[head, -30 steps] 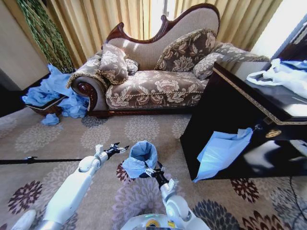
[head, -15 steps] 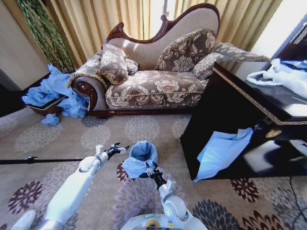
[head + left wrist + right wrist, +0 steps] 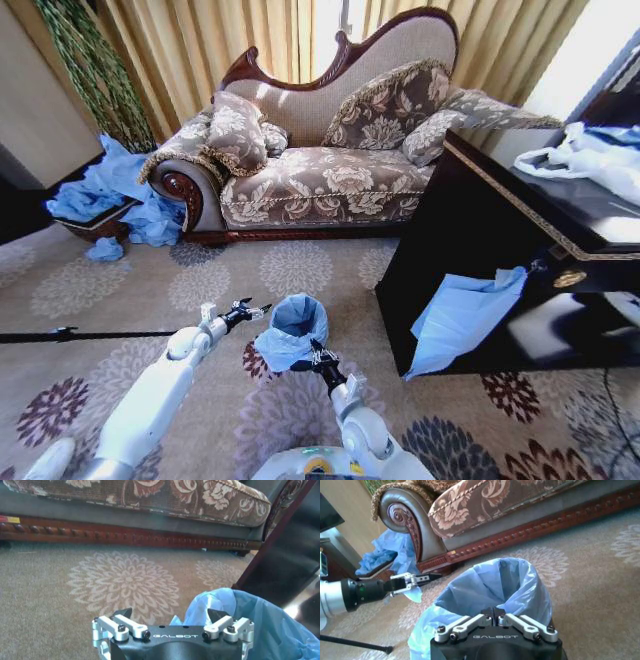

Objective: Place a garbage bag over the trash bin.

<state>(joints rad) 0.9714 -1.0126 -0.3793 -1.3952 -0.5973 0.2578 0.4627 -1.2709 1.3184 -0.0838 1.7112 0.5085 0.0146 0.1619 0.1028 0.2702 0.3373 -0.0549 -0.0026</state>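
At lower centre, the garbage bag (image 3: pixel 295 330) already drapes the trash bin (image 3: pixel 303 364), one side sagging; right gripper (image 3: pixel 318 354) jaws together, left gripper (image 3: pixel 248 311) jaws wide.

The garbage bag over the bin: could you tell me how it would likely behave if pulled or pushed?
The garbage bag looks thin, wrinkled and slightly see-through, so probably floppy and very light. It drapes in loose folds, so a push would likely crumple it. Where the right gripper sits shut at its rim, a hard tug might stretch it.
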